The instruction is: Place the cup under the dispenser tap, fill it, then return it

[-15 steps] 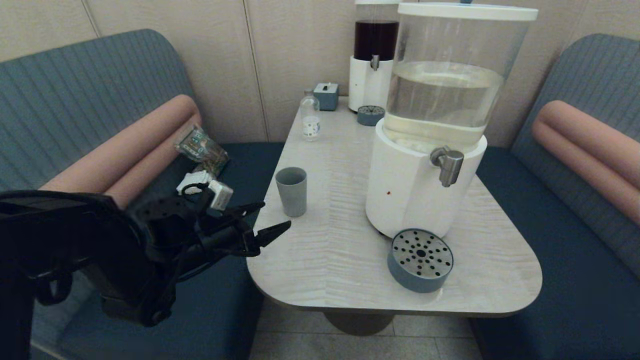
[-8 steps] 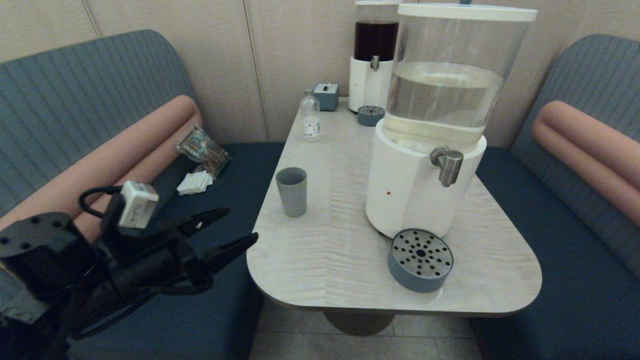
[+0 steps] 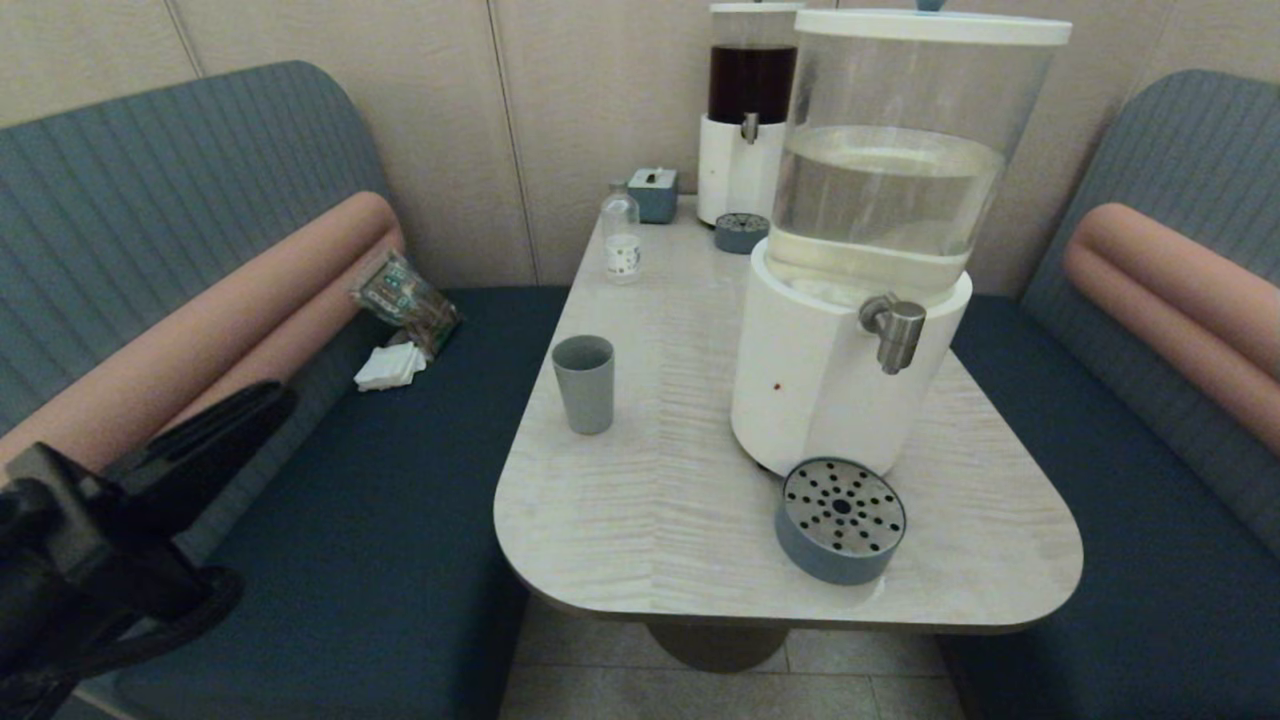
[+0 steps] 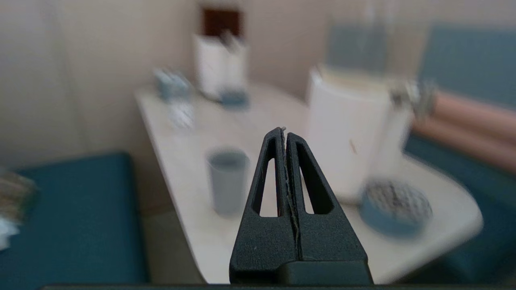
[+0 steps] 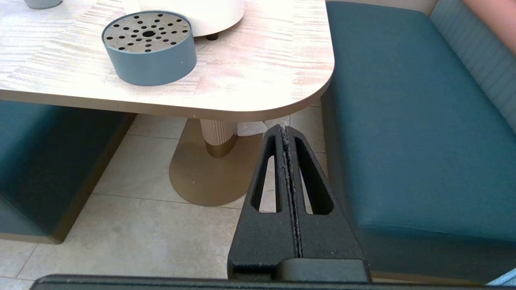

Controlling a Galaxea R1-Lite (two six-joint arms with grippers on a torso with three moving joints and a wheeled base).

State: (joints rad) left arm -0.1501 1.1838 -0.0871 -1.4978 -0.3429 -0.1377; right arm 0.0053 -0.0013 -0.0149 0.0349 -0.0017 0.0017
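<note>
Left gripper (image 3: 225, 425) low at the robot's left, above the dark blue bench seat (image 3: 380, 540), off the table's edge, fingers pressed together. Ahead of it and to its right, on the pale wood-grain table (image 3: 650, 500), the small grey-blue tumbler cup (image 3: 584, 383). Farther right of the cup, the big white-based clear-tank dispenser (image 3: 860, 300), its brushed-steel elbow tap (image 3: 895, 331) above the round perforated blue-walled drip tray (image 3: 840, 518), apparently a little behind its middle. Beyond the cup, toward the wall, a small clear white-labelled bottle (image 3: 621, 238). Right gripper (image 5: 285, 135) below table level, fingers together, over the tiled floor (image 5: 141, 201) beside the table's pedestal (image 5: 217, 139); the drip tray up ahead and to its left.
</note>
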